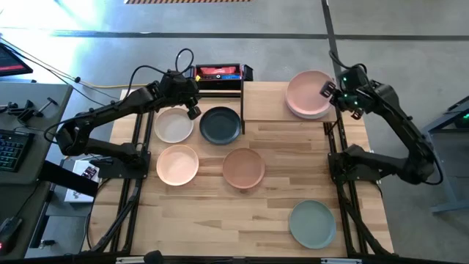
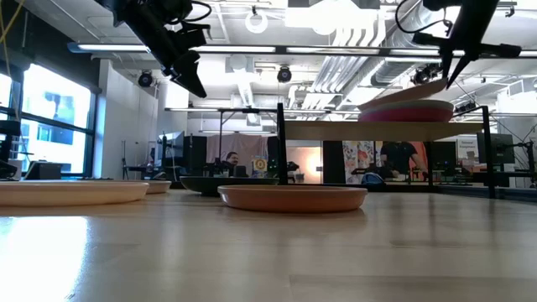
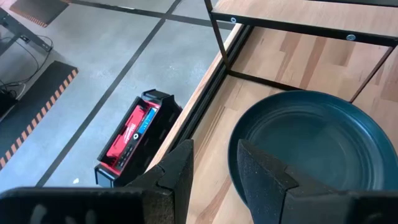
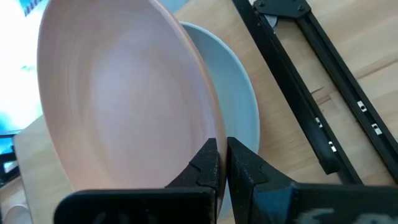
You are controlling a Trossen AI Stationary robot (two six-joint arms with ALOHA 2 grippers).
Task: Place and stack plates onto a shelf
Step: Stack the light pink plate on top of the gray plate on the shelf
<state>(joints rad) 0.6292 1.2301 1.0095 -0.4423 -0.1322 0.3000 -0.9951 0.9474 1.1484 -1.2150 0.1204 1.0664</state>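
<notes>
My right gripper (image 4: 221,163) is shut on a salmon plate (image 1: 308,91) over the light-wood shelf (image 1: 271,110) at the table's far right. Under it lie a pale green plate (image 4: 239,93) and a magenta plate (image 2: 403,112). My left gripper (image 3: 214,168) is open and raised (image 2: 189,80) just beyond the far left rim of the dark slate plate (image 1: 220,125), touching nothing. The cream (image 1: 174,125), peach (image 1: 177,164), tan (image 1: 243,168) and sage (image 1: 312,224) plates lie flat on the table. My right gripper pinches the salmon plate's rim (image 4: 208,134) on its right-hand side, one finger on the upper face and one beneath, coming slanting from above and the right. The plate is tilted (image 2: 411,91): the held side is raised and the opposite edge (image 2: 365,105) rests on the stack.
Thin black shelf posts (image 1: 242,110) stand right of the dark slate plate and at the shelf's right end (image 2: 491,159). A red and black box (image 1: 218,73) sits beyond the table's far edge. Bare planks lie along the near edge (image 1: 220,220).
</notes>
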